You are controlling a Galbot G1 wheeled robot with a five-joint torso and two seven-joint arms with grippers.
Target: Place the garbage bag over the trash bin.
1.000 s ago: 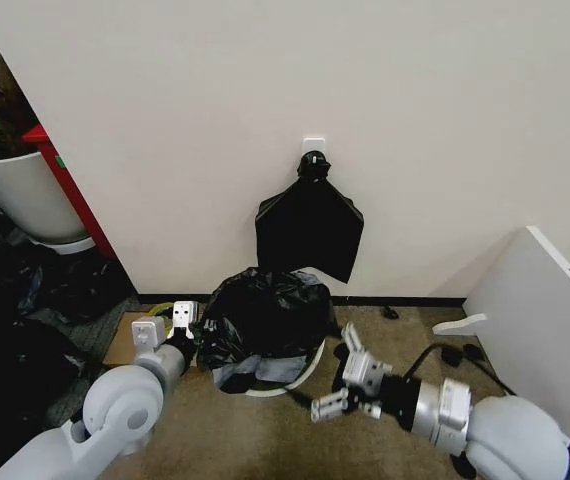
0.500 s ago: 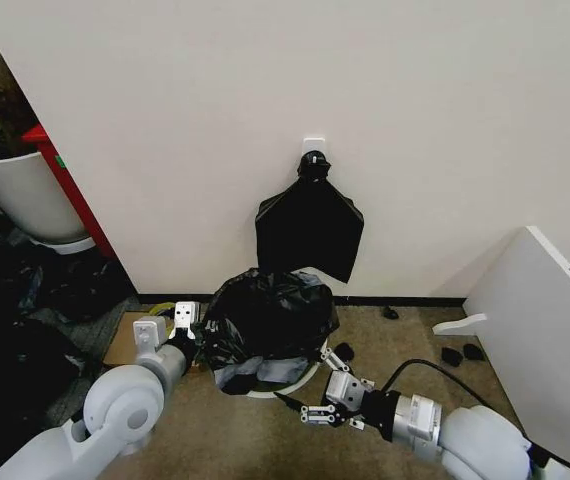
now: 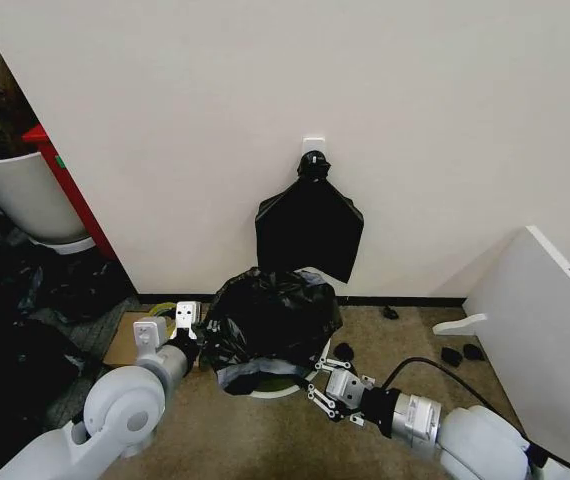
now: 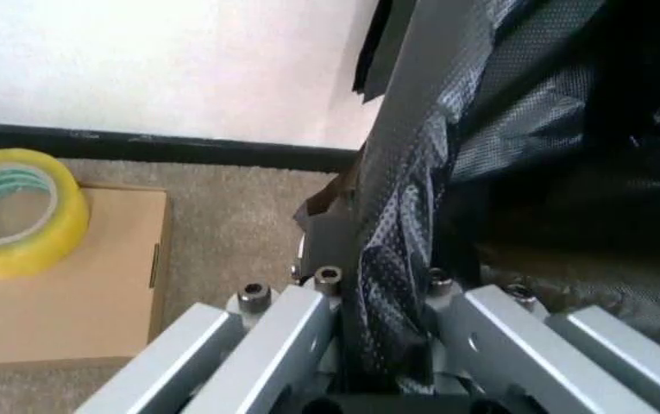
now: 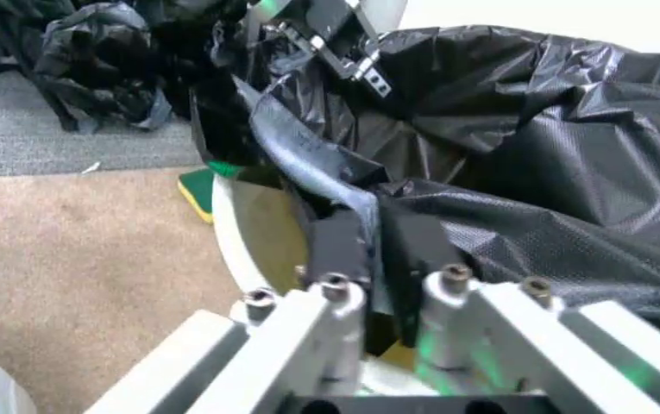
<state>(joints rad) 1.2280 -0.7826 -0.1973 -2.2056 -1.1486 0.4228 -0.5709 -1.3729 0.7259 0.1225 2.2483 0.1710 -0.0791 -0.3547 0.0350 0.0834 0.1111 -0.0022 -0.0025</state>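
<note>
Garbage bag: the large, thin, glossy black plastic garbage bag [image 3: 270, 318], crinkled and billowy, sits draped over the bucket on the carpet floor by the wall; it covers part of the top and upper sides, and its lower edge hangs unevenly, so I judge the covering only partly done.
Trash bin: the round white plastic trash bin [image 3: 277, 386] stands under the bag, with only its top rim and part of its yellowish inside peeking out in front; its contents are hidden by the plastic.
Left gripper: the left gripper [image 4: 390, 341] is at the bag's left side, its fingers [image 4: 287, 332] closed on a fold of the black film, probably to keep that side stretched and anchored.
Right gripper: the right gripper [image 5: 378, 259] is low at the bin's front right, its fingers [image 5: 336, 246] pinched nearly together on the bag's hem, apparently to draw it down over the bin's wall.
Hanging bundle: a flat, fan-shaped bundle of black bags [image 3: 309, 226] hangs from a wall hook above, apart from the work.
Tape roll: a yellow roll of tape [image 4: 13, 210] rests on a brown cardboard box [image 4: 59, 293] beside the left arm.
</note>
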